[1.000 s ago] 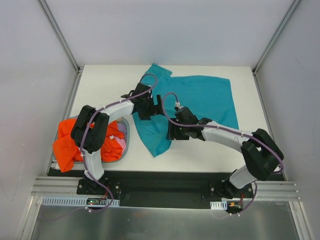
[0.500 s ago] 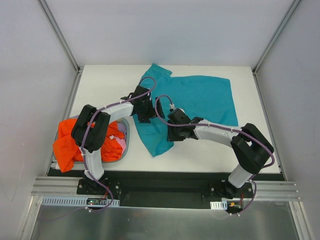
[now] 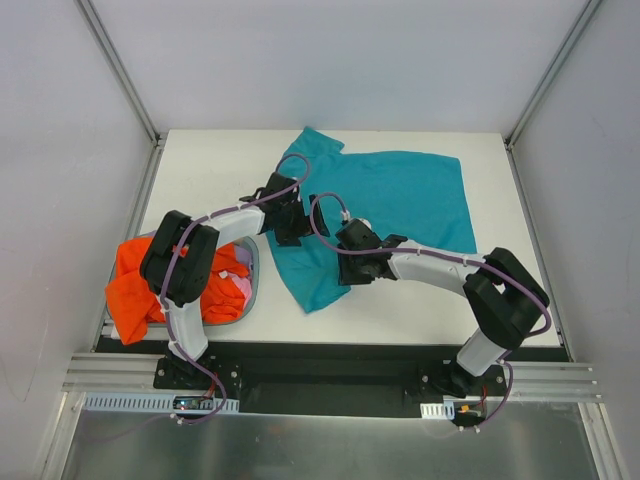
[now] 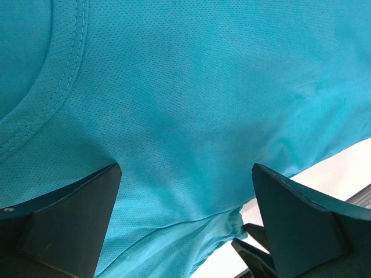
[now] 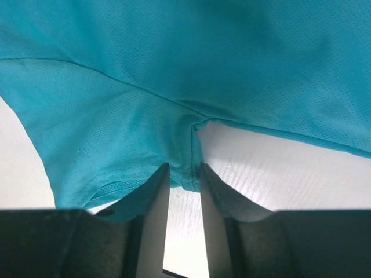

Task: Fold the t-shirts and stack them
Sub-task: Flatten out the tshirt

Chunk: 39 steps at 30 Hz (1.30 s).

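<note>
Counted four t-shirts: one teal t-shirt (image 3: 400, 200) at 1 o'clock on table (image 3: 210, 180), one orange t-shirt (image 3: 130, 290), one lavender t-shirt and one pink t-shirt (image 3: 240, 287), all three at 8 o'clock. Grey bin (image 3: 256, 275): one, was at 8 o'clock. Table: one. Arms were two: left arm (image 3: 185, 265), right arm (image 3: 440, 268). Grippers were two: left gripper (image 4: 185, 168), right gripper (image 5: 184, 167); each showed two fingers.

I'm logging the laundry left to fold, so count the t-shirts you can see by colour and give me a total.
teal t-shirt: 1, spread on the table
orange t-shirt: 1, bunched in the grey bin
pale pink t-shirt: 1, only a small part showing in the bin
lavender t-shirt: 1, also in the bin
Total: 4
</note>
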Tool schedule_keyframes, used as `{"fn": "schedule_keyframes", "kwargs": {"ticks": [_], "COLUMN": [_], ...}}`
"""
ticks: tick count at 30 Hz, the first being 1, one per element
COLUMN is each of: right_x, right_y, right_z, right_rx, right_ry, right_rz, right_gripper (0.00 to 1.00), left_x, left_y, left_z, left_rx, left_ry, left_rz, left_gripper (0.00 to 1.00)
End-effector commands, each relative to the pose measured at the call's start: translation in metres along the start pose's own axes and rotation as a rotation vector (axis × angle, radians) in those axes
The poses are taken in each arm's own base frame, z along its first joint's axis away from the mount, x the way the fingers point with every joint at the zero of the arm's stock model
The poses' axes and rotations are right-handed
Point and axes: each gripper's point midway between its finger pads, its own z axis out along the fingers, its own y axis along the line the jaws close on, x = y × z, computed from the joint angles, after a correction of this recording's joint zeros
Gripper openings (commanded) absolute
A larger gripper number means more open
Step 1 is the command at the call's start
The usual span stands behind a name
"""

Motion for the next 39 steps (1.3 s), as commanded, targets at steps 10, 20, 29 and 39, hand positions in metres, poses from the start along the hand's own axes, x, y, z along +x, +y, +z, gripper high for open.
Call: {"fn": "schedule_keyframes", "kwargs": {"ticks": [10,20,29,39], "right_x": [0.014,0.030,0.058,0.026], "right_y": [-0.014,-0.025,-0.031,-0.017], "right_z": [0.003,-0.005,-0.014,-0.023], "right_rx": [0.049,0.055,0.029,0.012], "right_ry": [0.031,0.055,0.138,0.045], "right_rz": [-0.026,-0.030,-0.014,-0.001], "right_gripper": [0.24,0.01,0.02,0.26], "left_x": [0.023,0.023,0.027,0.036], "left_y": [0.027,0.039,0.048,0.022], "left_z": [-0.002,-0.004,-0.007,-0.027], "left_rx": [-0.074,-0.101,-0.111,-0.036], "left_ry": [0.059,0.054,0.058,0.048], "left_rz": [-0.035,-0.056,-0.056,0.064], "left_gripper": [0.99,0.99,0.99,0.99]}}
